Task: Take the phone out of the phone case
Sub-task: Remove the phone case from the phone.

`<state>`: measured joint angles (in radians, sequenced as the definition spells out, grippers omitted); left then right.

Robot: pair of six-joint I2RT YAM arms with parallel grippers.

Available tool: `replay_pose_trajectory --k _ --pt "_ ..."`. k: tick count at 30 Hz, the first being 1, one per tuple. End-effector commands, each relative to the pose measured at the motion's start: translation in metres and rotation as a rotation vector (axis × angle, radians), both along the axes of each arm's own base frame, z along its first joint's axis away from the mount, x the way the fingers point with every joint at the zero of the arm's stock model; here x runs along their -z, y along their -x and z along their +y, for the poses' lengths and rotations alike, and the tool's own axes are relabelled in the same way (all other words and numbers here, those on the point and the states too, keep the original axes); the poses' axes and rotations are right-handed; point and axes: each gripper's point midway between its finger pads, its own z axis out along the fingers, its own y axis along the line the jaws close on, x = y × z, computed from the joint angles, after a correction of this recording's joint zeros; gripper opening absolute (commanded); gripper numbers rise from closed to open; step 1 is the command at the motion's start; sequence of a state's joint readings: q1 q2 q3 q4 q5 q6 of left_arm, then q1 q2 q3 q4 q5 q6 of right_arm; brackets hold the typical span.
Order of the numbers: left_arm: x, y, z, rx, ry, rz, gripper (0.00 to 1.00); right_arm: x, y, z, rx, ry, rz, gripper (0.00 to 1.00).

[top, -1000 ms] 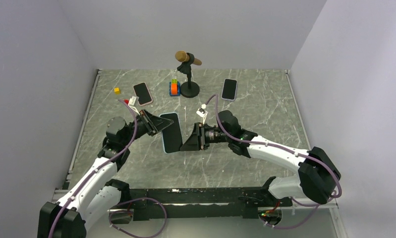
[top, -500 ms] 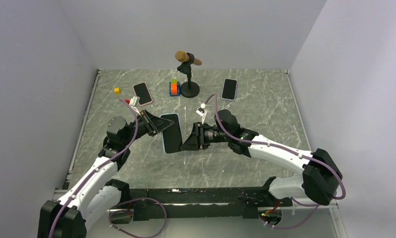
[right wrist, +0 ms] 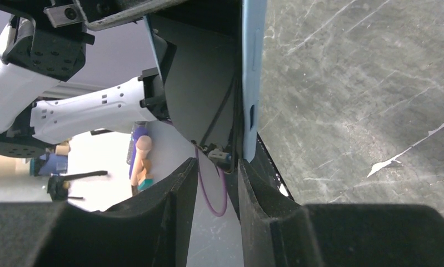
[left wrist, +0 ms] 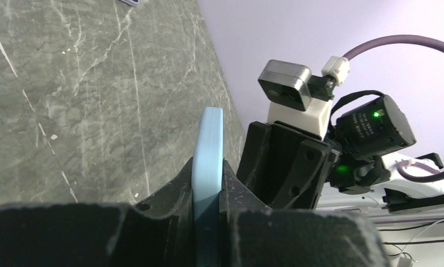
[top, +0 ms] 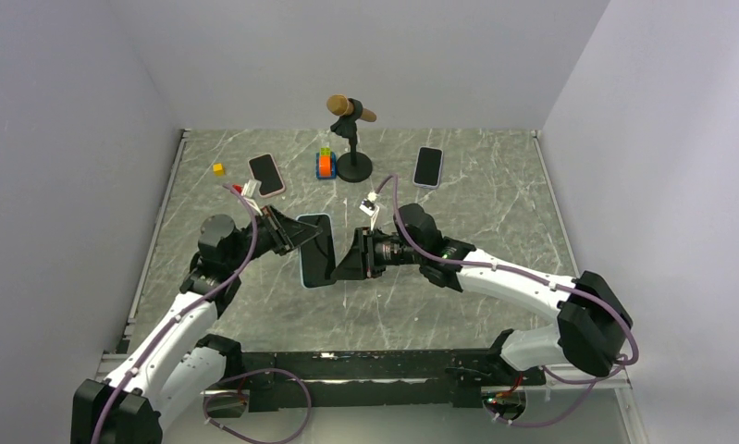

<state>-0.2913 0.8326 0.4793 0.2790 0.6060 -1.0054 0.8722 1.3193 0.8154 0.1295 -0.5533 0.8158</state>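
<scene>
Since a second ago the right hand (top: pixel 338 264) has slid a little leftward toward the phone (top: pixel 318 248), and its fingers have drawn closer together. The left hand (top: pixel 298 237) has barely shifted.

The phone sits in its pale blue phone case (left wrist: pixel 208 147), held on edge above the counter (top: pixel 458 203) between the two arms. The left hand is pressed tight on the case's near edge, pinching it from both faces. The right hand's fingers stand partly apart. In the right wrist view the gap between them is bare, and the case's end meets the tip of one finger (right wrist: pixel 255 183).

The step in hand looks like getting a purchase on the free edge of the case to peel it away. To do that well, the right hand should catch only the soft lip of the case, not the whole cased phone. It can then bend that corner back while the left hand holds steady. A slow pull matters, since the phone could drop to the counter once it pops free.

Hard to judge is whether the finger tip sits on the lip or on the case's back, because the top view hides that contact under the hand. The right wrist view shows the screen only at a slant, so any parting of phone and case cannot be seen.
</scene>
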Motion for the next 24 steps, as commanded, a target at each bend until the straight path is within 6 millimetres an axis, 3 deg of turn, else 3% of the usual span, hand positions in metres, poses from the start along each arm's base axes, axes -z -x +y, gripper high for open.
replay_pose_trajectory --k 1,9,15,20,24 --pt "-0.048 0.008 -0.006 0.046 0.122 -0.119 0.0 -0.011 0.001 0.011 -0.016 -0.07 -0.016 0.37" --pt "-0.053 0.015 -0.013 0.125 0.29 -0.069 0.0 -0.015 0.004 0.013 -0.026 -0.101 -0.004 0.37" --pt "-0.045 0.016 -0.016 0.135 0.266 -0.053 0.0 -0.037 0.01 0.019 -0.069 -0.209 0.02 0.37" --pt "-0.044 0.022 -0.021 0.159 0.279 -0.047 0.0 -0.069 0.0 0.019 -0.056 -0.359 0.036 0.39" --pt "-0.044 0.026 -0.027 0.178 0.281 -0.043 0.0 -0.079 -0.009 0.024 -0.061 -0.407 0.062 0.38"
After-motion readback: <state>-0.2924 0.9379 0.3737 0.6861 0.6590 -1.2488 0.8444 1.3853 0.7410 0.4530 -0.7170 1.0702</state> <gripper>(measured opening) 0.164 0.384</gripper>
